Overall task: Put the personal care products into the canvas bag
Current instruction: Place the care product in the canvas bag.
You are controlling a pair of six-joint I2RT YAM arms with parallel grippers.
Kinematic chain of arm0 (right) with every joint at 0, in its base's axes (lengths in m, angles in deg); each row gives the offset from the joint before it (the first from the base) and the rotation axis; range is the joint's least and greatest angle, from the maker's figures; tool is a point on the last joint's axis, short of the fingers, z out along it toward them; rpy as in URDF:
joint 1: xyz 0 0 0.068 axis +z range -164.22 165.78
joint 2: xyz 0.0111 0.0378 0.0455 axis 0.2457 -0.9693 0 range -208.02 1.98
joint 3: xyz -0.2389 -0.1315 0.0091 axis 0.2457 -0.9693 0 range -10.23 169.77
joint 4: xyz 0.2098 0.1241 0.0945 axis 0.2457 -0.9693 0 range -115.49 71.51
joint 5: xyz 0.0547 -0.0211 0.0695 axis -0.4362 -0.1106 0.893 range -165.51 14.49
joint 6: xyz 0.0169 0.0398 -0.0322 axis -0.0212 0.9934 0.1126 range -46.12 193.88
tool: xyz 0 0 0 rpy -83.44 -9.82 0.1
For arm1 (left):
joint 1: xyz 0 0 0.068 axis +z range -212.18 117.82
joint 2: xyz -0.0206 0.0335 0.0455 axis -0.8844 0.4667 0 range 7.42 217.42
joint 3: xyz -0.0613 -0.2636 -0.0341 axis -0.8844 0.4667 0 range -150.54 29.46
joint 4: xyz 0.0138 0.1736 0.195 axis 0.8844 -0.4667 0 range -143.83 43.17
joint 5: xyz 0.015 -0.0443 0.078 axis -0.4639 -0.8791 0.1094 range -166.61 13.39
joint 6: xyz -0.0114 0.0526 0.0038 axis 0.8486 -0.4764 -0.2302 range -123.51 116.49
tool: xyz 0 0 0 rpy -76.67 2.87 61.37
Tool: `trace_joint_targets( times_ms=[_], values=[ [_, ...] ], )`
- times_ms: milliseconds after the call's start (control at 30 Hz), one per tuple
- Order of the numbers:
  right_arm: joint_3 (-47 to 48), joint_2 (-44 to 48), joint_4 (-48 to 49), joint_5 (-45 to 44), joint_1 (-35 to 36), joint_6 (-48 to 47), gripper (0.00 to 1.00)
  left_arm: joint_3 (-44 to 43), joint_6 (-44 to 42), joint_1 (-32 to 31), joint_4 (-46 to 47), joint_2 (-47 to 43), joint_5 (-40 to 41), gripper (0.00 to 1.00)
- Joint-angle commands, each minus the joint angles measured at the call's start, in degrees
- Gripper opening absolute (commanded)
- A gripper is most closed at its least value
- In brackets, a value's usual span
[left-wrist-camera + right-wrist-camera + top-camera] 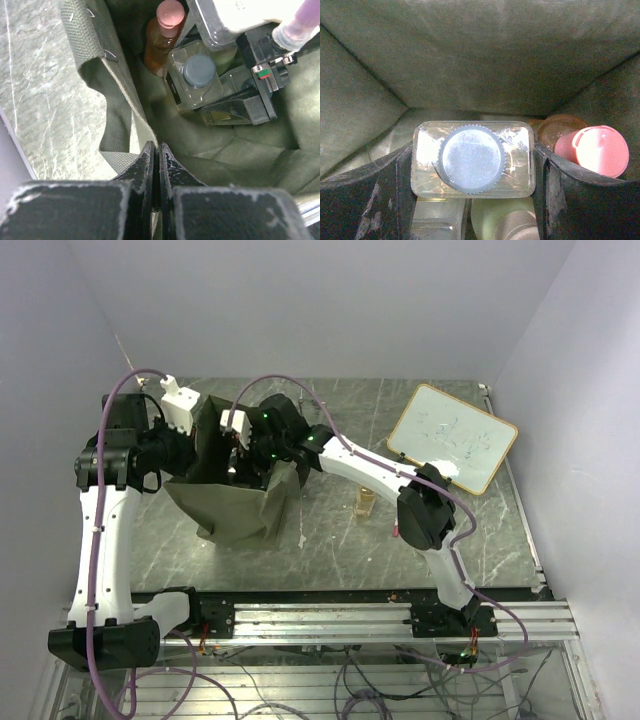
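Observation:
The olive canvas bag (235, 505) stands open at centre left. My left gripper (156, 150) is shut on its rim beside a strap handle (117, 130), holding the mouth open. My right gripper (472, 165) reaches down inside the bag, shut on a clear square bottle (472, 157) with a dark round cap, one finger against each narrow side. Next to it in the bag stands an amber bottle with a pink cap (592, 150). Below the held bottle lie a pale yellow-green bottle (505, 222) and another clear one (437, 220). In the left wrist view the held bottle (197, 75) and the amber bottle (162, 35) both show.
A wood-framed whiteboard (455, 437) lies at the back right. A small tan-looking bottle (365, 502) stands near the middle of the table, and a thin red item lies just right of the bottle. White walls close in the table on three sides.

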Motion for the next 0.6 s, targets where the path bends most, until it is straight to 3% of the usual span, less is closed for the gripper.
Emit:
trace_joint_targets(
  times_ms=[0,233,567],
  values=[
    [-2.77,3.23,-0.17,1.52,-0.20,-2.62,0.00,1.57,-3.16,0.69,-2.96,-1.17,-5.60,0.07],
    [-3.17,4.86,-1.60,6.63,-0.21,-5.24,0.00,0.78,-5.05,0.63,-3.07,-0.69,-7.80,0.11],
    [5.23,1.44,-2.65,7.28,-2.26,-0.46,0.00,-5.72,-6.15,0.67,-1.96,-0.41,-10.94,0.42]
  ],
)
